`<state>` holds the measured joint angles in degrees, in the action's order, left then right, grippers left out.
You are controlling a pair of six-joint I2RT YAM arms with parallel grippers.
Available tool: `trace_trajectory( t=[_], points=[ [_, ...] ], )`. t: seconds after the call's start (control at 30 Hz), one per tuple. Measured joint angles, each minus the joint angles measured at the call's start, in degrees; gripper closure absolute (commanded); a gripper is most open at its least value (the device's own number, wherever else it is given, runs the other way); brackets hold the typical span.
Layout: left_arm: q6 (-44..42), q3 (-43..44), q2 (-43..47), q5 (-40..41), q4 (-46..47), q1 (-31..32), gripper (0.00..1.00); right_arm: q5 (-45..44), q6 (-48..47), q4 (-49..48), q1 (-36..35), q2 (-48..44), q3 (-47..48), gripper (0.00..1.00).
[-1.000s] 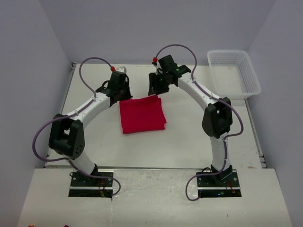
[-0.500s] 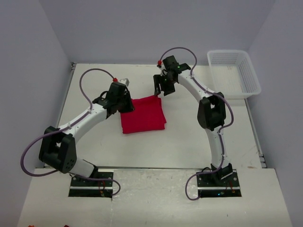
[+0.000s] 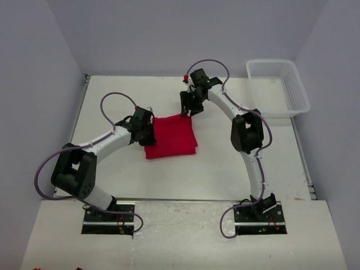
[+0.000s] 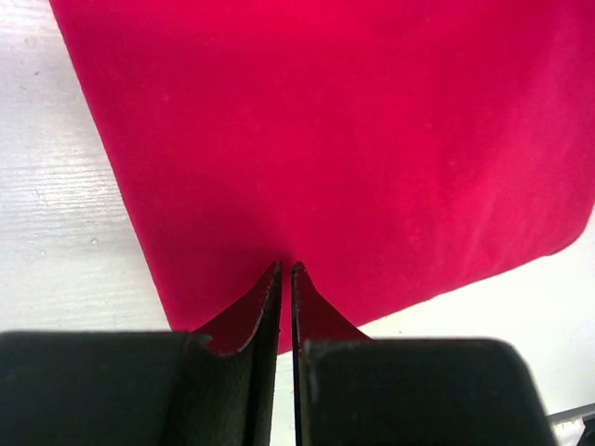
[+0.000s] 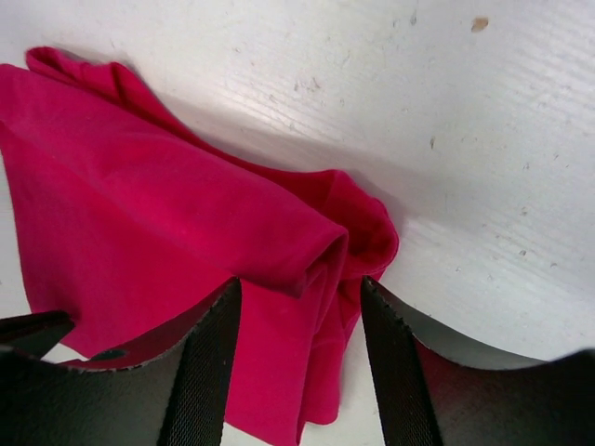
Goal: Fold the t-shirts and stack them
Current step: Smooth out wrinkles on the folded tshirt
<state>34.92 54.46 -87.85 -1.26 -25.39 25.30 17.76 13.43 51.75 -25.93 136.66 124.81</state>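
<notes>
No writing, brand, number or sign can be read in any view; the red t-shirt (image 4: 353, 139) just ahead of the left gripper (image 4: 286, 268) shows only plain cloth.

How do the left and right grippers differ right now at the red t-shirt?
The left gripper has its jaws almost shut, with only a thin slit between them; the right gripper has its jaws open. The left one sits at the flat left edge of the t-shirt; the right one straddles its bunched far right corner. Both are still a little above the cloth.
</notes>
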Motion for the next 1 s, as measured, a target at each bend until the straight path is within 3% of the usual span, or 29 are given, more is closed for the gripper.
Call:
trace_trajectory(
  t=[0.23,0.5,0.63,1.0],
  points=[
    [0.3,-2.2,-2.1,0.2,0.6,0.0,0.93,0.0,0.0,-0.4,0.0,0.0,2.2,0.48],
    [0.6,-4.2,-2.5,0.6,1.0,0.6,0.92,2.7,0.0,0.2,0.0,2.7,7.6,0.64],
    [0.6,-4.5,-2.5,0.9,1.2,0.7,0.92,4.4,0.1,0.2,0.0,4.3,8.2,0.64],
    [0.6,-4.2,-3.9,0.9,1.8,0.7,0.92,4.7,0.2,-2.4,0.0,4.3,0.9,0.47]
  ],
)
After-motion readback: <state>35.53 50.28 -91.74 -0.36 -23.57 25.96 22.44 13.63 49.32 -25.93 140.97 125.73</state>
